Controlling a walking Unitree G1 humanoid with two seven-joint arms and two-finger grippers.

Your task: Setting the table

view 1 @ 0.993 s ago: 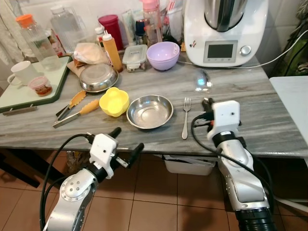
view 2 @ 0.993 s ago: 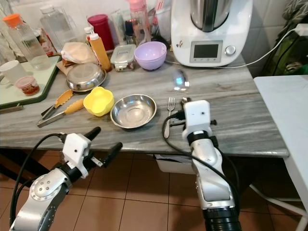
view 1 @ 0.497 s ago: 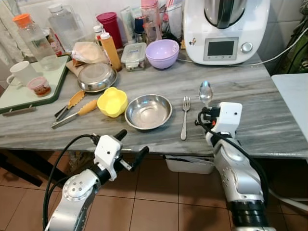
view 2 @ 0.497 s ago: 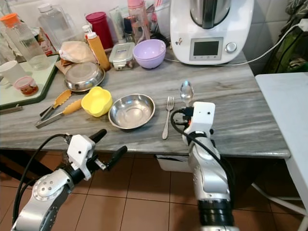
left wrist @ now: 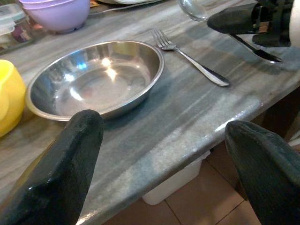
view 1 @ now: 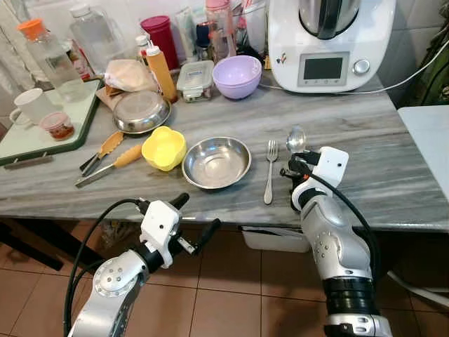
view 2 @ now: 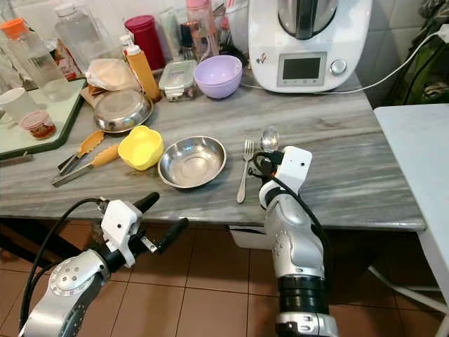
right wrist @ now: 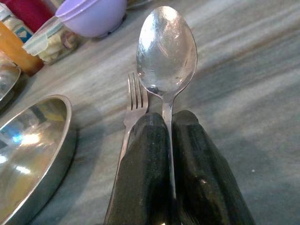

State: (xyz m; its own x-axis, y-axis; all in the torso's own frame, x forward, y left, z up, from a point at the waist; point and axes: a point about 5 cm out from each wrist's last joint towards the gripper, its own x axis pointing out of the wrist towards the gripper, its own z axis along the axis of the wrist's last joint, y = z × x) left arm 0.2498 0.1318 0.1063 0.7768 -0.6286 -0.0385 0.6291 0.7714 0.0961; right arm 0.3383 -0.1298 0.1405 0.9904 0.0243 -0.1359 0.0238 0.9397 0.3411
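1. The jaws of the right gripper (right wrist: 168,140) were pressed shut on the handle of a spoon (right wrist: 166,49), with the spoon's bowl projecting beyond the fingertips.
2. The spoon was held low over the table (view 1: 393,151), just beside the fork (view 1: 269,170) on its right; contact with the surface could not be confirmed.
3. The fork was laid beside the steel bowl (view 1: 217,162), which was set near the front edge.
4. The setting was judged partly done: bowl and fork were placed, and the spoon was not yet released.
5. The right arm was lowered toward the table, with its wrist bent over the edge.
6. The left gripper (view 1: 193,223) was held a little above table height at the front edge, its fingers (left wrist: 70,168) spread wide with nothing between them.
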